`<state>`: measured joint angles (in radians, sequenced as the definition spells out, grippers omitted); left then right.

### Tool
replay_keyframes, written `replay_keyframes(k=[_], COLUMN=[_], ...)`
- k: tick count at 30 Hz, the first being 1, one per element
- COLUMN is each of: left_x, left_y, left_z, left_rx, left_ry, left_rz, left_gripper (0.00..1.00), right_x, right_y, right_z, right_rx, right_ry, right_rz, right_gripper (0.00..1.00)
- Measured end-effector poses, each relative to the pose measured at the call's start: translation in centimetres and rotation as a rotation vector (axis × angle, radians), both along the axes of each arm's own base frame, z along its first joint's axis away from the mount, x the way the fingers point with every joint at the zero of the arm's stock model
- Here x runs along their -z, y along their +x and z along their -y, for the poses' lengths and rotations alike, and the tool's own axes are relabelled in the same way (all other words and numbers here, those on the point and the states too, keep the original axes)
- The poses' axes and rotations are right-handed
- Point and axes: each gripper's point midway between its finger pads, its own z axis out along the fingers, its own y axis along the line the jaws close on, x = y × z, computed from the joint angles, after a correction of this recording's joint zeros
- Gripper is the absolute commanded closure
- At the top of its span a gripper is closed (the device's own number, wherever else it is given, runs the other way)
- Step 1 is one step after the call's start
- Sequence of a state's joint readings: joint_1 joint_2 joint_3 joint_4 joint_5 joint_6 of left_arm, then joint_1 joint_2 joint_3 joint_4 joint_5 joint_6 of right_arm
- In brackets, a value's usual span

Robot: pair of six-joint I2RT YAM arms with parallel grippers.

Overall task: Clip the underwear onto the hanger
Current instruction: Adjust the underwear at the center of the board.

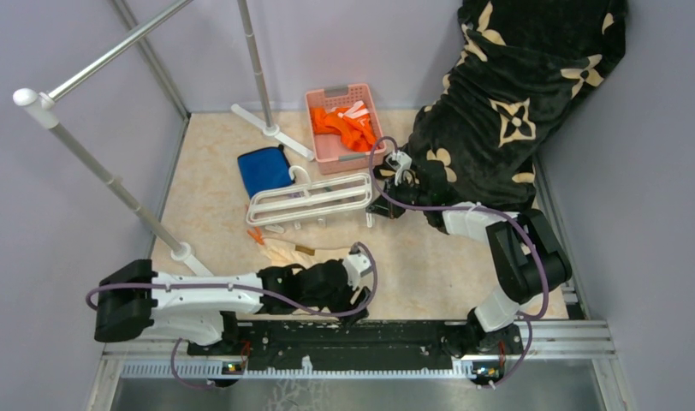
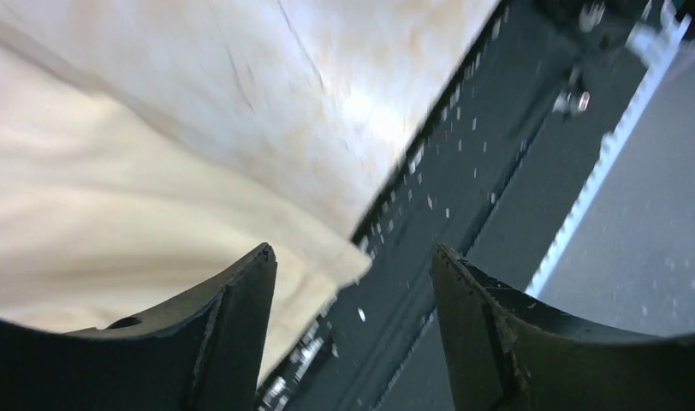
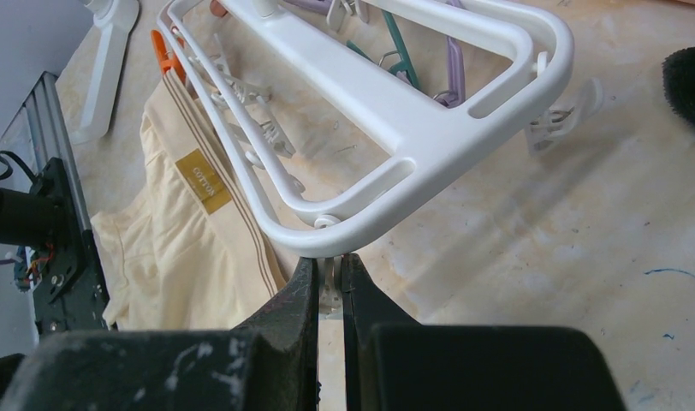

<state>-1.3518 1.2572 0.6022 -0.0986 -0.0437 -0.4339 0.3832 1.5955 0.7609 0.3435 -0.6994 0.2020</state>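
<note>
The underwear lies flat on the table in front of the white hanger, its gold label at the striped waistband. My left gripper is open and low over the near corner of the underwear, one finger above the fabric and the other above the black rail. In the top view the left gripper is at the table's near edge. My right gripper is shut on a small white clip hanging under the near end of the hanger. In the top view the right gripper is at the hanger's right end.
A pink basket of orange clothes stands behind the hanger, and a blue folded cloth lies to its left. An orange clip grips the far corner of the underwear's waistband. Grey rack poles rise on the left. A black patterned blanket covers the back right.
</note>
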Motion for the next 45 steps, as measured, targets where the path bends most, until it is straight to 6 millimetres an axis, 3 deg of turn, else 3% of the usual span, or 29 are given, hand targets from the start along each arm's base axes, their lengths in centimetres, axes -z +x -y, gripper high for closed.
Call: replay_keyframes(k=[6,12,15,22,26,30,35,45], left_x=[-6.3,-6.8,-6.8,-3.0,-0.9,-0.5,-0.5,2.0], left_y=[5.3,13.2,15.3,15.9,16.9,18.6,19.9,18.3], left_z=[1.8,-1.5,-2.5,-2.3,-2.7,-3.1,-2.0,-2.8], left_rx=[-0.03,-0.107,-0.059,0.268,0.349,0.371,0.441,0.558], left_ry=[-0.134,-0.107,-0.091,-0.005,0.022,0.023,0.019,0.07], left_rz=[0.21,0.307,0.375,0.454,0.449,0.46,0.477,0.383], left_gripper=[0.28,0.3,0.33,0.39,0.39,0.4,0.39,0.31], right_x=[-0.1,-0.2,-0.5,-1.1,-1.1,-1.1,-1.1,-1.1], right_y=[0.1,0.1,0.1,0.3,0.3,0.2,0.2,0.1], right_z=[0.1,0.0,-0.2,-0.4,-0.4,-0.5,-0.5,-0.5], right_rx=[0.006,0.002,-0.005,-0.009,-0.015,-0.021,-0.021,-0.023], right_ry=[-0.002,0.002,0.014,0.031,0.035,0.037,0.037,0.036], right_rz=[0.004,0.008,0.019,0.039,0.038,0.038,0.038,0.038], right_gripper=[1.0,1.0,1.0,1.0,1.0,1.0,1.0,1.0])
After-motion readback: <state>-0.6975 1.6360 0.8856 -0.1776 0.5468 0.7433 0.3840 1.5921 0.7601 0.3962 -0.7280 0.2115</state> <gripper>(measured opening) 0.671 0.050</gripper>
